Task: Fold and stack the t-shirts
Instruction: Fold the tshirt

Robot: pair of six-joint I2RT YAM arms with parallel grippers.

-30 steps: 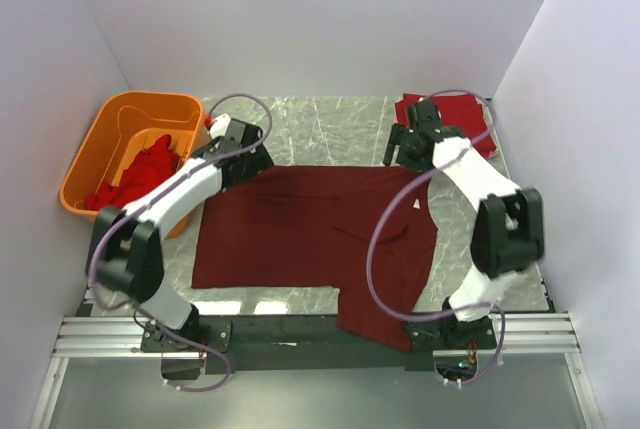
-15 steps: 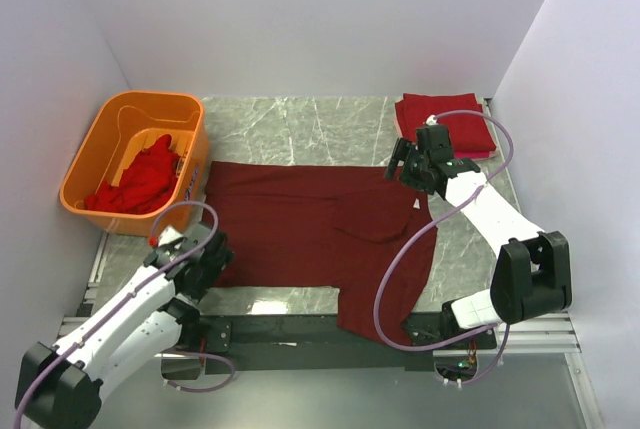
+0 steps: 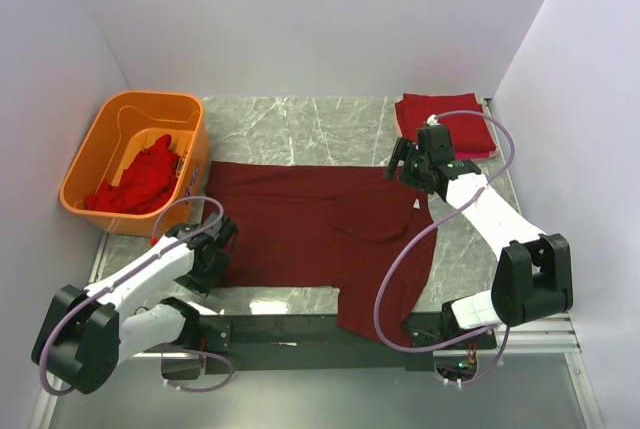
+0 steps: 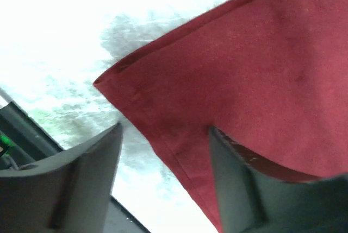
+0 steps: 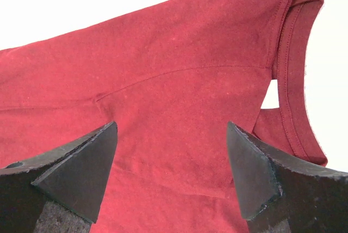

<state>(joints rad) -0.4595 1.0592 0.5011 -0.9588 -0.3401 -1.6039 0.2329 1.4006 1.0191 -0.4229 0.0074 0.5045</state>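
Observation:
A dark maroon t-shirt (image 3: 300,229) lies spread flat on the marble table, its right part hanging over the near edge. My left gripper (image 3: 218,247) is open at the shirt's near left corner. In the left wrist view that corner (image 4: 179,97) lies between my open fingers (image 4: 81,173), with the hem running through the gap around the gripper (image 4: 166,173). My right gripper (image 3: 403,167) is open just above the shirt's far right part. In the right wrist view it (image 5: 171,173) is empty over the cloth, the collar (image 5: 288,54) to the upper right.
An orange plastic tub (image 3: 95,144) at the far left holds brighter red shirts (image 3: 140,179). A folded red shirt stack (image 3: 455,124) lies at the far right corner. White walls enclose the table on three sides. The arm bases and a metal rail run along the near edge.
My left arm swung from the shirt's far left corner to its near left corner. My right gripper stayed over the shirt's far right part.

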